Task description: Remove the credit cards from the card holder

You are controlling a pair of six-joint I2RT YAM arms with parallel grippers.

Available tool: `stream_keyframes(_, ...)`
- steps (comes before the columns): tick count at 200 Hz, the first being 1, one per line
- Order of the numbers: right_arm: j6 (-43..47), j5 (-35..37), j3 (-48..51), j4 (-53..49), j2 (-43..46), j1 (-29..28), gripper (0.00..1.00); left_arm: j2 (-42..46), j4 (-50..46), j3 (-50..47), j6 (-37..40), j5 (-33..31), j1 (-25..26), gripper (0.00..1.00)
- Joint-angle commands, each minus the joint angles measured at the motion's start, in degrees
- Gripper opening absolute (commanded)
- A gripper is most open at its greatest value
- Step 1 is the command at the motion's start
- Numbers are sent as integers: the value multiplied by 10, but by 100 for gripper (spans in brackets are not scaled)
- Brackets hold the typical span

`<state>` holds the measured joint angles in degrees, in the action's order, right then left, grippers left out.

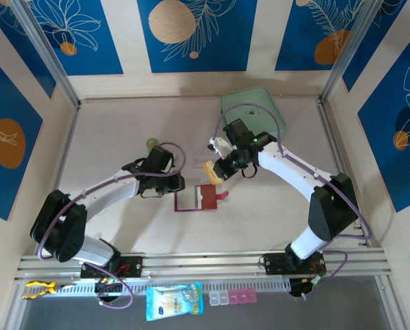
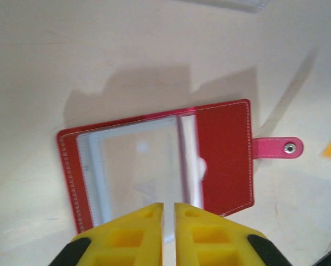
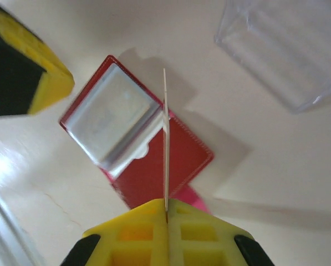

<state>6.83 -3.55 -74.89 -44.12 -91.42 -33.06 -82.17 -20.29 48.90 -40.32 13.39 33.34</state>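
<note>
Red card holder [image 2: 165, 166] open beneath left gripper [image 2: 168, 213], nearly closed | right gripper [image 3: 166, 213] pinching card [image 3: 166, 138]

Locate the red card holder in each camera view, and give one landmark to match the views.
Top external: the card holder lies open on the table just below centre, between the two arms.
Left wrist: it lies across the middle, clear sleeves left, just above the yellow fingers.
Right wrist: it sits left of centre, turned diagonally, behind a card held edge-on.
Shared landmark: the pink snap tab at its edge.
</note>
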Motion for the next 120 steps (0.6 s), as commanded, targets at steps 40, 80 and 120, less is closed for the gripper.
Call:
stream_keyframes(40,333,116,-178,-156,-111,-7,0,-7,1,-43,9,18,-29,25)
stream_keyframes(80,423,133,-275,-189,-184,3,0,-26,27,-61,-7,41,-29,30)
stream_keyframes(120,456,117,-380,-228,-262,12,0,-39,43,-73,-15,60,-28,32)
